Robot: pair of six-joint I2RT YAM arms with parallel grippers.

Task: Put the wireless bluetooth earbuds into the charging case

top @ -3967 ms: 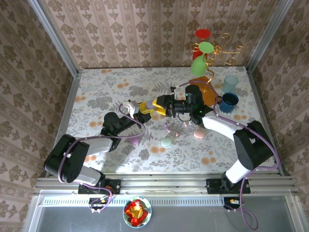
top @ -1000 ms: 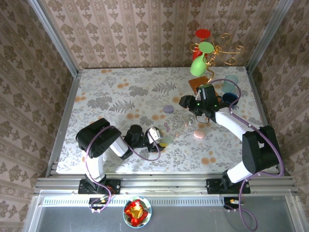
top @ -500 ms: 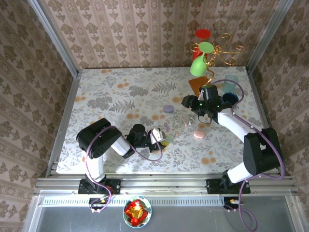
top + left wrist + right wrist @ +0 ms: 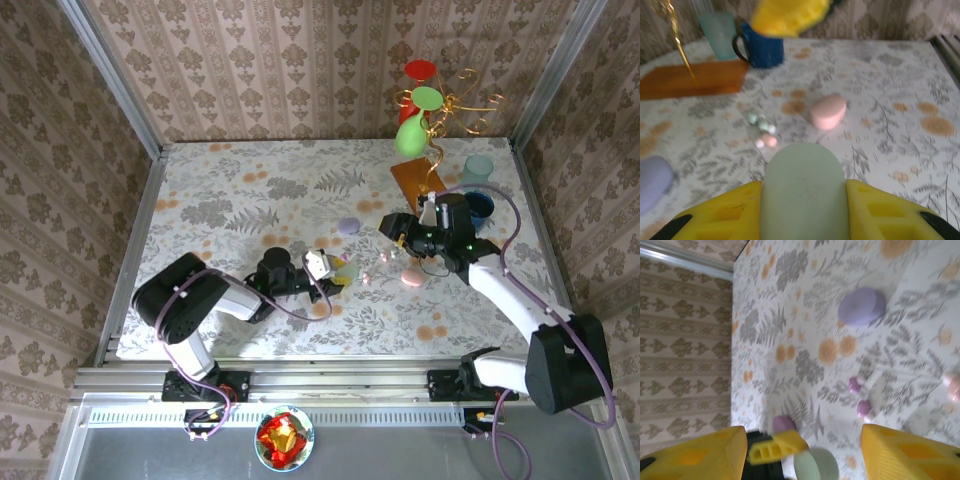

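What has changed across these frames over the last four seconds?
The left tool pulled back from mid-table, came alongside the mint case and closed on it. The right tool, open, withdrew rightward, then edged toward the loose earbuds. The pink case and lilac case stayed put.

Floral-print table [image 4: 230, 200]. Between left gripper [image 4: 335, 270] fingers: mint case [image 4: 804, 195], gripped, clear of the cloth. Just ahead of that gripper: loose earbuds [image 4: 760, 122], mint, pink and whitish, apart from every case. Beyond them, ahead-right: pink case [image 4: 828, 112], flat on the cloth. Off to that gripper's left: lilac case [image 4: 348, 226], lying ahead of right gripper [image 4: 393, 240], with two lilac buds [image 4: 856, 385] nearer those fingers. Behind and beside right gripper: orange board [image 4: 417, 180], blue mug [image 4: 478, 208], teal cup [image 4: 477, 170], all standing close together.
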